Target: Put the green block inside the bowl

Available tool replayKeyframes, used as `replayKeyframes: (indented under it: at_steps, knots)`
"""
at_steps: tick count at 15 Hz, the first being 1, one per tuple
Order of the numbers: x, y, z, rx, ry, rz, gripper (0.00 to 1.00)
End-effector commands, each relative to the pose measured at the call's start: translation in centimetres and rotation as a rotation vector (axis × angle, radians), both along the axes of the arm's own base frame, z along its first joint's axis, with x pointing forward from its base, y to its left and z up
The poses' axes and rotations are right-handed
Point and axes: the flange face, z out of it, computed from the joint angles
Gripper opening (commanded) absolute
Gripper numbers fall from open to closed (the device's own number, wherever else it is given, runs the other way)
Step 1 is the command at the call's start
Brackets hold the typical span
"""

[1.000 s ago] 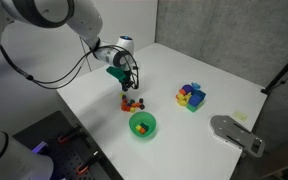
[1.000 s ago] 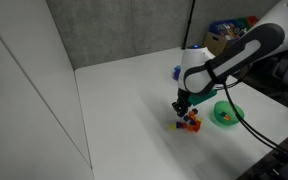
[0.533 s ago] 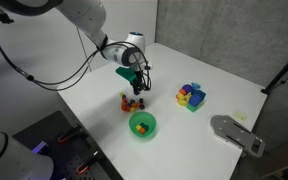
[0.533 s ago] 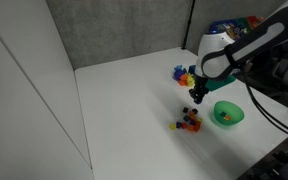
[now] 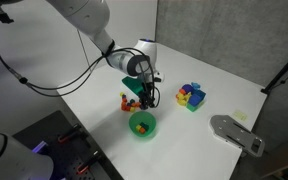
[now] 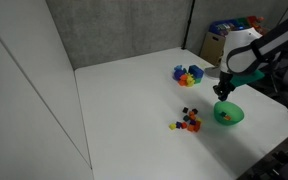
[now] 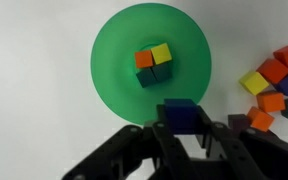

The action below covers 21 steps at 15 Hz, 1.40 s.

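Note:
The bright green bowl (image 7: 114, 60) lies right under my wrist and also shows in both exterior views (image 5: 142, 125) (image 6: 228, 114). Inside it sit an orange, a yellow and two green blocks (image 7: 144, 76), touching each other. My gripper (image 7: 187, 128) is shut on a small dark block (image 7: 184, 113) that looks dark blue in the wrist view. It holds the block above the bowl's near rim. In both exterior views the gripper (image 5: 144, 101) (image 6: 222, 92) hangs just above the bowl.
A cluster of loose red, orange and yellow blocks (image 5: 131, 102) (image 6: 189, 122) (image 7: 274, 85) lies beside the bowl. A blue-yellow-purple block pile (image 5: 191, 96) (image 6: 187, 74) stands further off. A grey flat object (image 5: 234, 133) lies near the table edge.
My gripper has moved from above the loose block cluster over to the green bowl, carrying the dark block with it.

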Motion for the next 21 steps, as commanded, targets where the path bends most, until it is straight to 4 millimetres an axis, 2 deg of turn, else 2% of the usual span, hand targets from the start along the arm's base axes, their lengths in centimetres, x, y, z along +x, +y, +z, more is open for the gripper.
replayKeyframes:
  at_steps: [1, 3, 4, 5, 6, 9, 11, 15, 21]
  knots:
    - [-2.8, -2.1, -0.2, -0.012, 0.022, -0.066, 0.09]
    - [-3.9, -3.0, -0.7, -0.011, 0.043, -0.091, 0.11]
    - [-4.2, -3.4, -0.9, -0.012, 0.052, -0.097, 0.55]
    - [-4.5, -3.6, -1.0, -0.013, 0.059, -0.102, 0.55]
    - [-4.7, -3.7, -1.0, -0.012, 0.062, -0.103, 0.61]
    - [-4.5, -3.2, -0.3, -0.005, 0.061, -0.093, 0.86]
    - [-3.9, -2.4, 0.8, 0.009, 0.051, -0.077, 0.99]
    - [-2.3, 0.4, 4.8, 0.039, 0.021, -0.032, 1.00]
    - [-1.0, 6.5, 12.7, 0.119, -0.046, 0.064, 1.00]
